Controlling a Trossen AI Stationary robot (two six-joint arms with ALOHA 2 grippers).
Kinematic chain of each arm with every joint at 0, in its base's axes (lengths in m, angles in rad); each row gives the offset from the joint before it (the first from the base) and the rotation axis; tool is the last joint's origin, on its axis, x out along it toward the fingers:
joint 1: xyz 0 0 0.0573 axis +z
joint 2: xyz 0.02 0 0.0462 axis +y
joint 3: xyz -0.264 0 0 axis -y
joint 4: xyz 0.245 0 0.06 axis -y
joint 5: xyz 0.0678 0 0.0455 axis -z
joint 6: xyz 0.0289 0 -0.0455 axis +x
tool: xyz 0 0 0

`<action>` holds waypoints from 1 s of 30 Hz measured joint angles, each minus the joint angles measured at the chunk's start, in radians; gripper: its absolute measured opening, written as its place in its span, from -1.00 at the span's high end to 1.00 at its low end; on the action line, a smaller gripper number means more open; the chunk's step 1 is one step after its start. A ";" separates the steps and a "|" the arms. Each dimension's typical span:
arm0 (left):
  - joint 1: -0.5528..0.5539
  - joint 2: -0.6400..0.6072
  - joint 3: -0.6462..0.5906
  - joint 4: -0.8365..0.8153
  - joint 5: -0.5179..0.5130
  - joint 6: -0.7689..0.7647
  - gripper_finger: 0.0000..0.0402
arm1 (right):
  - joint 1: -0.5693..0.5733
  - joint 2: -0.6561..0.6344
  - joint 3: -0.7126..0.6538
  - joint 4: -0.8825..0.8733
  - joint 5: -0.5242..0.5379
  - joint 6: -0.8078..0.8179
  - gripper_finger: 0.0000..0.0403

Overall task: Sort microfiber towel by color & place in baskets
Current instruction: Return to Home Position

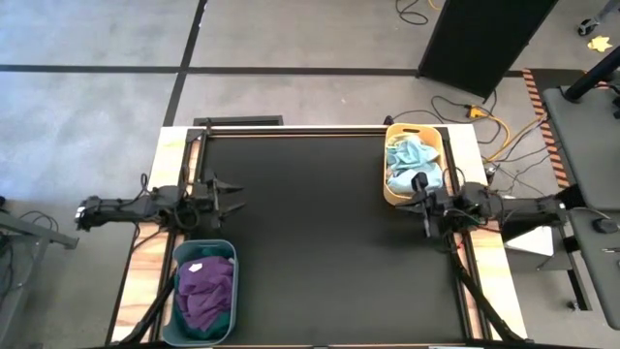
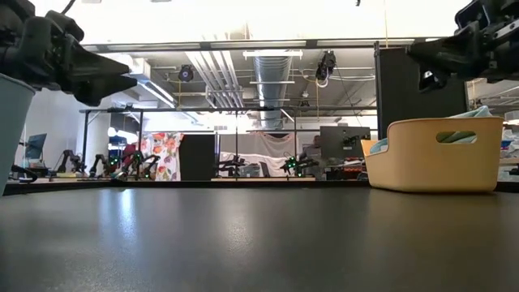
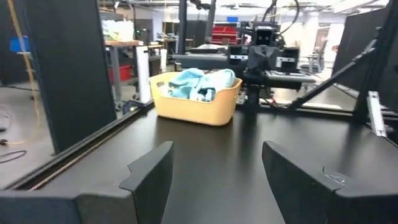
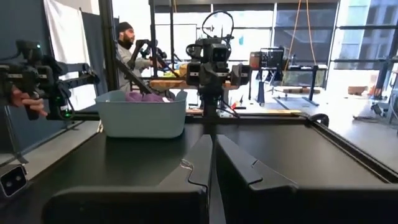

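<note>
A yellow basket (image 1: 415,165) at the table's far right holds light blue towels (image 1: 411,160); it also shows in the left wrist view (image 3: 196,99) and the low view (image 2: 434,154). A pale blue basket (image 1: 203,291) at the near left holds purple towels (image 1: 205,289); it also shows in the right wrist view (image 4: 142,113). My left gripper (image 1: 232,197) hovers open and empty at the table's left edge, pointing right. My right gripper (image 1: 422,206) is shut and empty at the right edge, just near of the yellow basket.
The black tabletop (image 1: 320,242) stretches between the two arms. A person (image 4: 127,46) stands beyond the table's left side, behind the pale blue basket. Cables (image 1: 484,126) lie on the floor at the far right.
</note>
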 joint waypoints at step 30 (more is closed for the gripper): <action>-0.001 0.035 -0.046 0.089 0.117 0.053 -0.15 | 0.000 -0.103 -0.001 -0.243 0.009 0.031 0.94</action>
